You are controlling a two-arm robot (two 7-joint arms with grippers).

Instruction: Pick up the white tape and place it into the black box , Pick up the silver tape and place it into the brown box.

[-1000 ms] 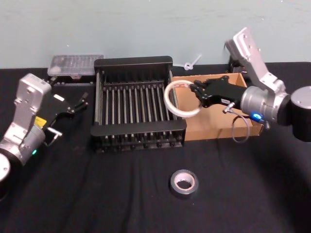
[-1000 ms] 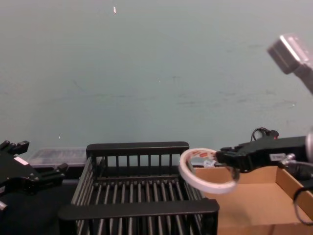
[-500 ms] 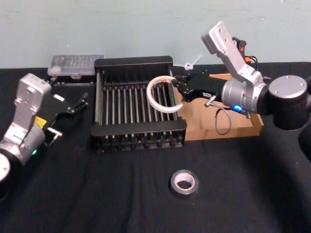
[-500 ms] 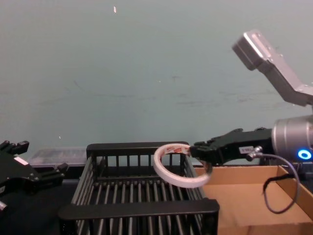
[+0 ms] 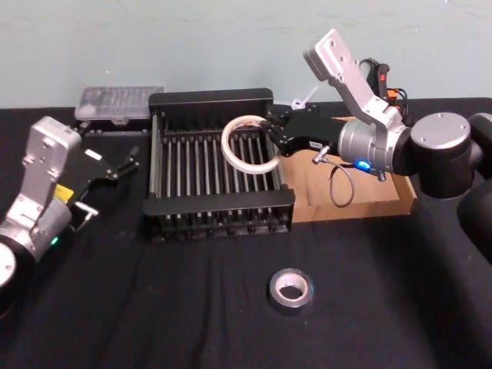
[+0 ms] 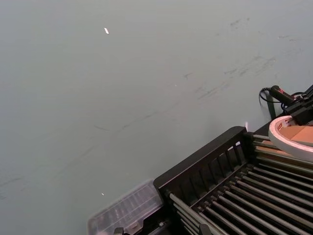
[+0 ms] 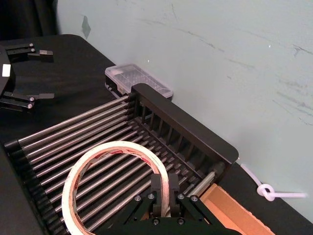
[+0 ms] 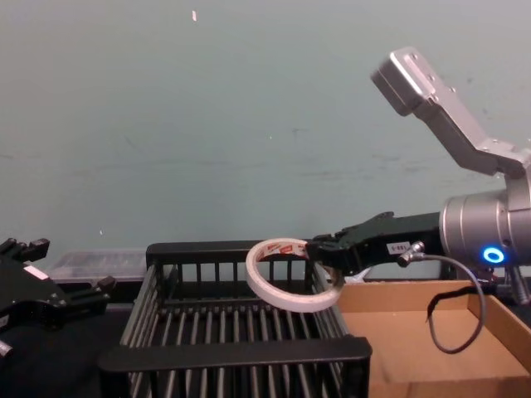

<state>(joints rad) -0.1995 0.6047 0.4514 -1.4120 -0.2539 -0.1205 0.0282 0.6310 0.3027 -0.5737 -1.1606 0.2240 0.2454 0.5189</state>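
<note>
Whitish translucent white tape (image 5: 247, 144) with red printed marks on its side, pinched in the black right pincer (image 5: 268, 138) over the black box (image 5: 217, 206) with its slatted bars. Dark grey-silver, shiny silver tape (image 5: 290, 290) on the black desk (image 5: 154, 307), beside the plain brown box (image 5: 384, 204). Silver-grey arm casings with a blue light on the right wrist, black left pincer (image 5: 127, 163), clear plastic case (image 5: 119, 102), pale green-blue wall (image 5: 192, 38).
</note>
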